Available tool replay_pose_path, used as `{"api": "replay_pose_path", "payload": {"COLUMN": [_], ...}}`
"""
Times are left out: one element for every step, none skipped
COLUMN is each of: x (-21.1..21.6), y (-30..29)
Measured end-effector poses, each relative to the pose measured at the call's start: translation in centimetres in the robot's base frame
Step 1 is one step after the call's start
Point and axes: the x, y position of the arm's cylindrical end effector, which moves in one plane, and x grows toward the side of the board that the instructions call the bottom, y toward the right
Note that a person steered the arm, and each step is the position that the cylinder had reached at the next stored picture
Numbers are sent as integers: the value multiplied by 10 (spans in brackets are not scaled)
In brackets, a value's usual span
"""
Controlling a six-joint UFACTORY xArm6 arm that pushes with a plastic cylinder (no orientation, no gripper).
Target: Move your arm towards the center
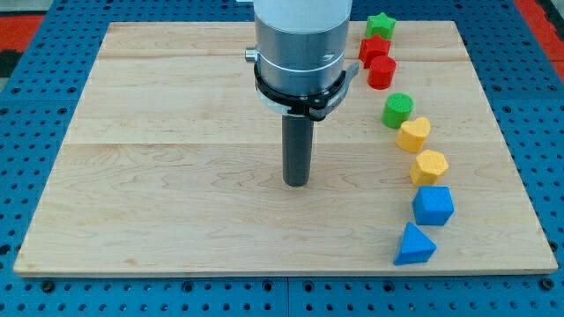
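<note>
Since my tip (297, 183) already rests close to the middle of the pale wooden board (159, 176), any remaining travel should be a short, slow slide that stops there. It touches nothing and pushes no block, standing well apart from the curved line at the view's right: green star (381, 25), red blocks (377, 60), green cylinder (397, 110), yellow blocks (421, 150), blue cube (433, 205), blue wedge (413, 245). The rod hangs upright beneath its grey cylindrical mount (300, 53).

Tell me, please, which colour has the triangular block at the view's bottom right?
Blue. The triangular block shows clearly in the camera view, the only one.
</note>
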Motion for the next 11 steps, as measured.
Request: {"api": "replay_pose_path", "payload": {"x": [0,0,7,14,14,-21,-24,-24,-24,-24,-24], "y": [0,-16,-69,-90,-89,-67,-73,-73,-71,-69,-69]}}
